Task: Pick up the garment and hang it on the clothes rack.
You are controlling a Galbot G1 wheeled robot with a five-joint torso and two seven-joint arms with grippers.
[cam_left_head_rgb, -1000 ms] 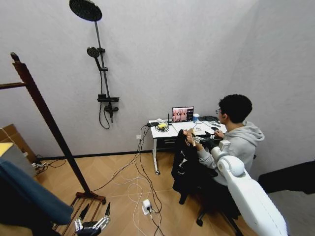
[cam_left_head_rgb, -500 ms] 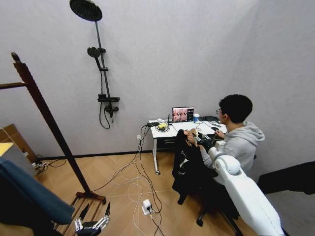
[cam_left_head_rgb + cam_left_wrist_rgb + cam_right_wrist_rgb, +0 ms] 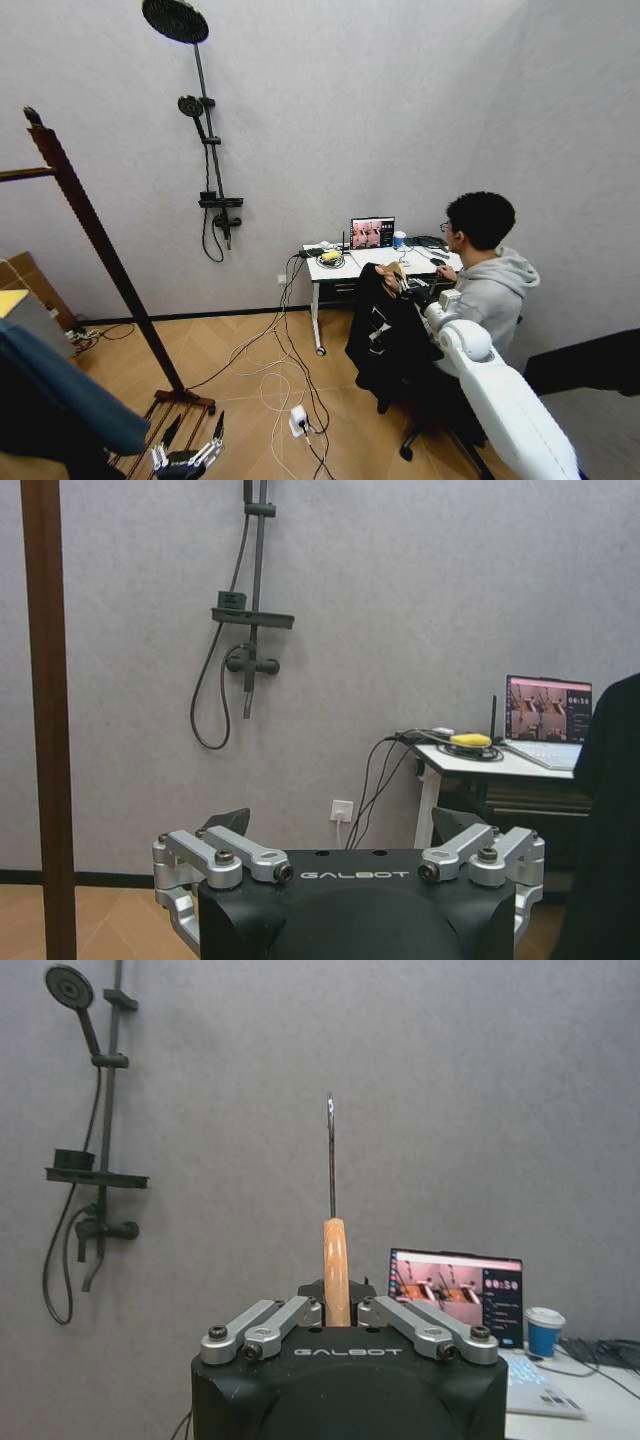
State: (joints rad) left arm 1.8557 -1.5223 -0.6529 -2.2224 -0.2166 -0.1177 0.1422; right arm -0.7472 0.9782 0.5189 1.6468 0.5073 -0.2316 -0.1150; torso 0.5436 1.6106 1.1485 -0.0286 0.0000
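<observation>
The garment, a black jacket, hangs from a pale wooden hanger in front of the desk. My right gripper is shut on that hanger. In the right wrist view the hanger neck stands between the closed fingers of the right gripper, with its metal hook pointing up. The clothes rack stands at the far left, with a dark reddish post, a bar end and a slatted base. My left gripper hangs low beside that base, open, with the post beside it.
A person sits at a white desk with a laptop, right behind the jacket. Cables and a power strip lie on the wooden floor. A dark blue jacket fills the lower left. A shower fixture is on the wall.
My right gripper has closed on the hanger, and the black jacket has swung and now hangs wider. The left arm has not moved.
</observation>
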